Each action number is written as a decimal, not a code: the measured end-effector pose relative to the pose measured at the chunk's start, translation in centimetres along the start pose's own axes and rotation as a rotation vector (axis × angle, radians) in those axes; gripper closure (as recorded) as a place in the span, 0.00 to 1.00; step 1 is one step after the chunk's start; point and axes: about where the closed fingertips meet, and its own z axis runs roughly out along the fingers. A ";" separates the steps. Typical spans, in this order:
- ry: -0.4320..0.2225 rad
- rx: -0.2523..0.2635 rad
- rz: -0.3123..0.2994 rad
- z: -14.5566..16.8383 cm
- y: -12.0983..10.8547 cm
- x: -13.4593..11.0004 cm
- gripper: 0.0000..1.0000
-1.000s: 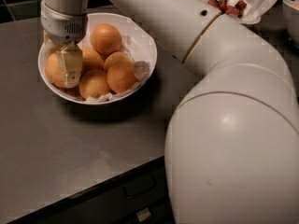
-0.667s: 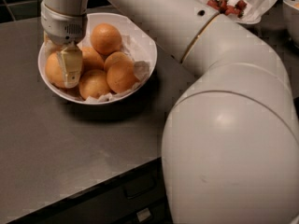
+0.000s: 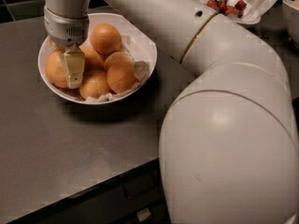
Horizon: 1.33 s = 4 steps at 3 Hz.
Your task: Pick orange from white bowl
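Observation:
The white bowl (image 3: 153,59), lined with crumpled white paper, stands on the dark table at the upper left. It holds several oranges. The large, paler orange (image 3: 53,70) lies at the bowl's left side. My gripper (image 3: 71,77) reaches straight down into the bowl from above, right against that orange's right flank. It partly covers the orange. Other oranges lie at the back (image 3: 106,38), at the right (image 3: 122,76) and at the front (image 3: 95,85).
My arm (image 3: 224,139) fills the right half of the view and hides the table there. A white bowl with red berries (image 3: 252,17) stands at the back right, with another white dish (image 3: 292,13) at the right edge. The table's front edge (image 3: 93,183) runs below.
The gripper stays in the same place in the bowl beside the left orange. The arm's big elbow joint has shifted slightly. The oranges have not moved.

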 end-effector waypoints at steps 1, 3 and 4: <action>0.000 0.000 0.000 0.0 0.0 0.0 0.54; -0.013 0.060 -0.033 -1.3 0.1 -1.0 0.99; -0.007 0.183 -0.108 -4.7 1.5 -2.7 1.00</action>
